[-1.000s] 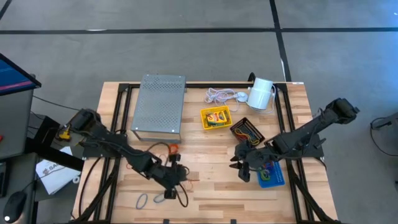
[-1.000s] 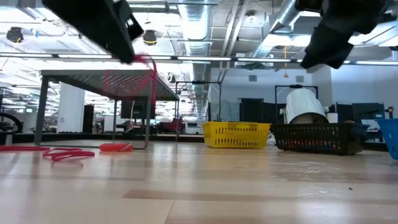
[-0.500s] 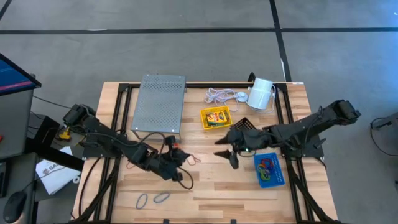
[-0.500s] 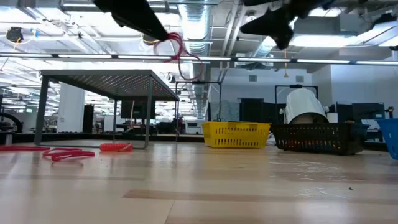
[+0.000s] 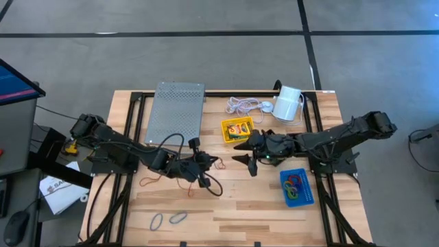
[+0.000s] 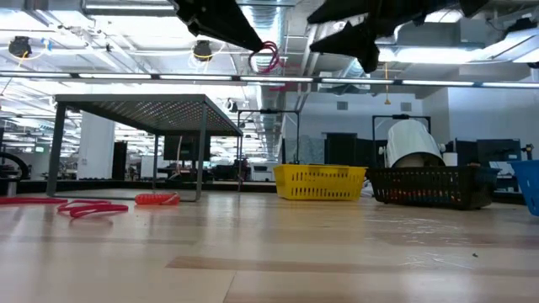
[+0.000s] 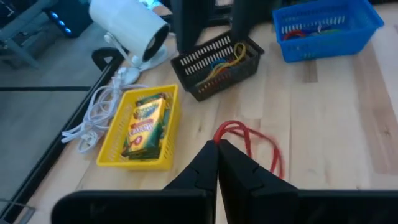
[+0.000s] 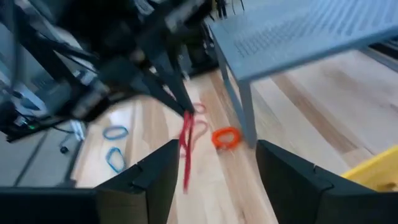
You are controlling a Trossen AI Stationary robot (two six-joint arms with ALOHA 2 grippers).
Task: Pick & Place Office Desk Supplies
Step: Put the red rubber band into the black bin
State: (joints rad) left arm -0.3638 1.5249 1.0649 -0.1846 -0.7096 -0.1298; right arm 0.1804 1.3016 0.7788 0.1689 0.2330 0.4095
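My left gripper [image 5: 206, 165] is shut on a red rubber band [image 7: 247, 138] above the table's middle. My right gripper [image 5: 245, 159] stands open just right of it, facing it, and touches nothing. In the right wrist view the red rubber band [image 8: 186, 146] hangs from the left gripper's tips ahead of my open right gripper [image 8: 214, 158]. A yellow tray [image 7: 160, 146] holds a crayon box [image 7: 146, 118]. The black mesh tray [image 7: 217, 62] and the blue tray [image 5: 296, 186] hold coloured bands. My left gripper pinches the red rubber band by one end of its loop [image 7: 219, 140] between its shut fingertips. The fingers slant down, pointing toward the table's right side. The band is lifted clear of the table and curls slack beyond the tips [image 6: 268, 57].
A grey perforated stand [image 5: 176, 116] stands at the far left. A white cylinder [image 5: 288, 103] and a coiled white cord [image 5: 243, 105] lie at the far edge. Loose bands lie near the front edge [image 5: 168, 219] and by the stand [image 8: 225, 137].
My left gripper has risen and carried the red band toward the table's middle and far side, lifting it clear. My right gripper has left the spot over the blue tray and gone toward the left and far side, up to the left gripper, tipping closer to level.
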